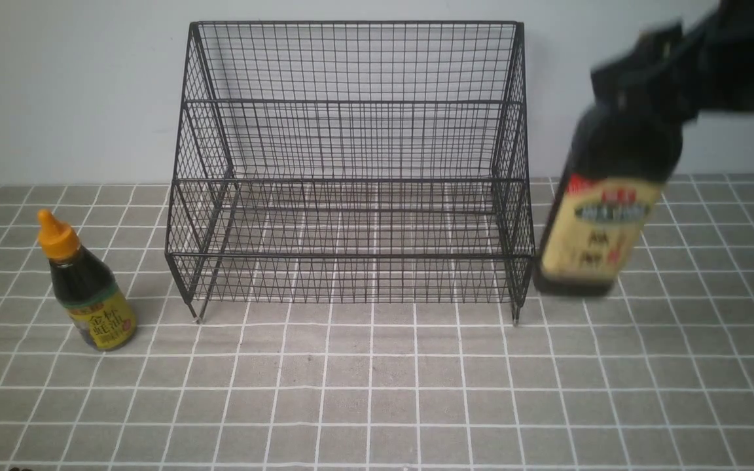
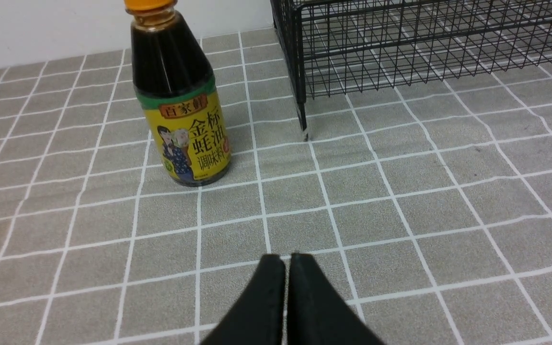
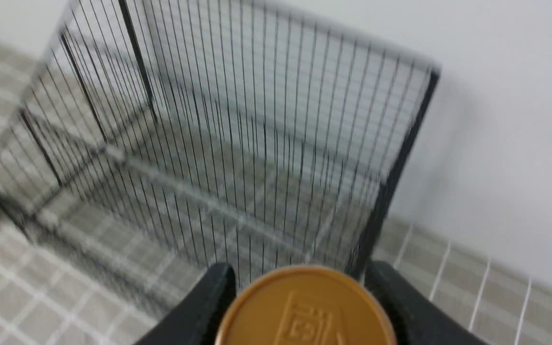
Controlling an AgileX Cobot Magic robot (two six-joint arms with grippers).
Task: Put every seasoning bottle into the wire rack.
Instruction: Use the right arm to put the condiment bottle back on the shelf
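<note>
**Black rack empty, one bottle gripped, one standing**

Black wire mesh fills the middle of the front view: the wire rack (image 1: 351, 163) stands on the grey checked tablecloth (image 1: 377, 392) against the pale wall, both of its tiers holding nothing. On the cloth to the rack's left, apart from it, the short bottle (image 1: 86, 288) stands with its orange pointed cap and yellow label. Just beside the rack's right side, the tall bottle (image 1: 603, 216) hangs tilted under the right gripper (image 1: 645, 72), which grips it near the top. Both are blurred, so the base only seems to be clear of the cloth.

In the left wrist view, the left gripper (image 2: 286, 268) is low over the cloth with its two fingers pressed together and nothing between them. The short bottle (image 2: 180, 105) stands upright ahead of it, near the rack's (image 2: 400, 48) corner leg but not touching it.

In the right wrist view, the tall bottle's tan cap (image 3: 304, 311) sits between the right gripper's fingers (image 3: 209, 302), which are clamped on either side. Beyond it is the rack (image 3: 209, 143), blurred, seen from its right end.
</note>
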